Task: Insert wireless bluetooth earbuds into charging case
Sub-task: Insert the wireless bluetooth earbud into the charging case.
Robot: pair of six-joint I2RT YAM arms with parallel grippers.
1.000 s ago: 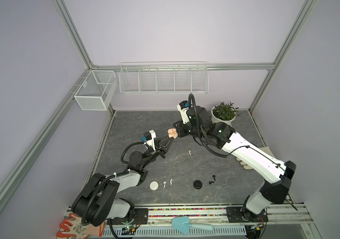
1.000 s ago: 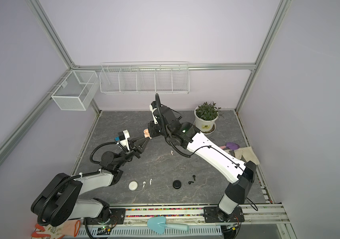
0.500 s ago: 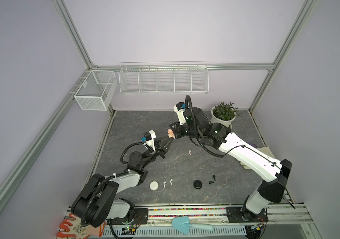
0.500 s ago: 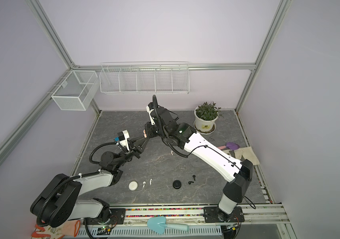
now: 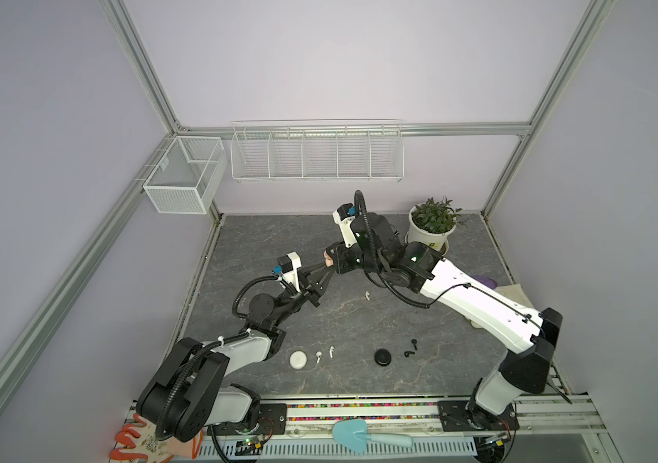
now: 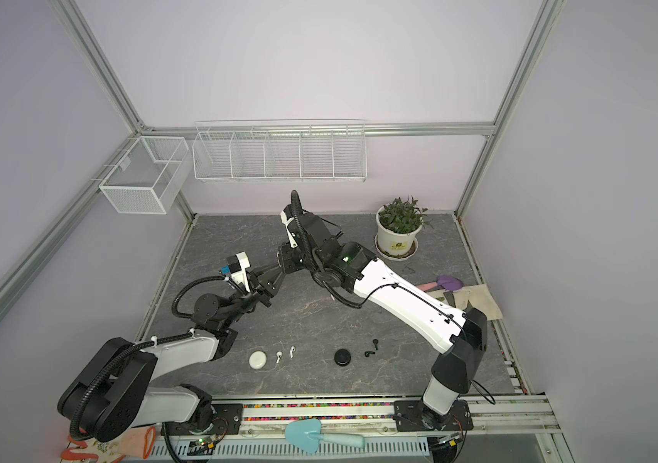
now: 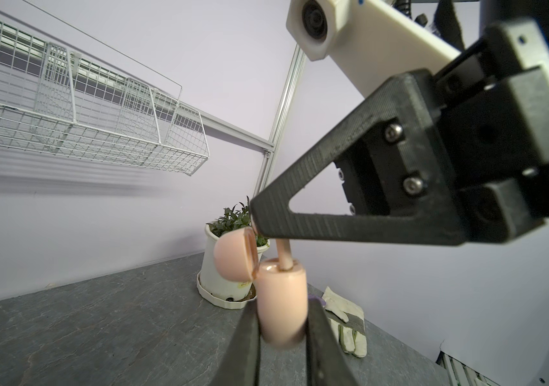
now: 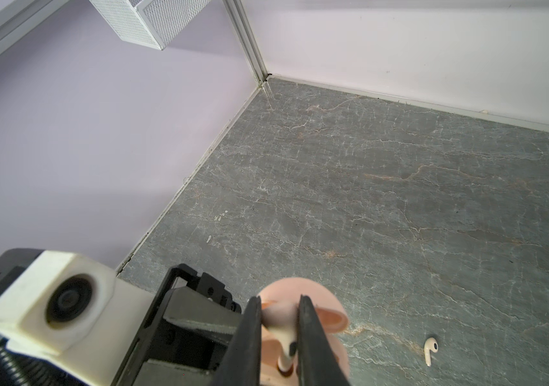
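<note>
While the left jaws pinched the body of the pink case (image 7: 281, 300) from both sides, its lid (image 7: 233, 257) stood flipped open on the hinge. Right jaws were closed on the held earbud (image 8: 285, 337), head between the tips, stem down in a socket in the case top; depth not readable. Both arms met in the air over the surface (image 5: 359, 328), and in a top view the case (image 5: 328, 261) sat at about 11 o'clock from surface centre, off the surface.

Loose earbud (image 5: 366, 296), cream, lay flat at about 4 o'clock from the held case, well apart from both jaws. White case (image 5: 298, 358) sat shut at 7 o'clock on the surface. The white earbuds (image 5: 318, 356) lay just beside it at its 3 o'clock, not touching it. Black case (image 5: 382, 356) sat shut at 5 o'clock, with the black earbuds (image 5: 409, 353) near it between its 2 and 3 o'clock. Potted plant (image 5: 431, 232) stood between 1 and 2 o'clock, by the back wall.
</note>
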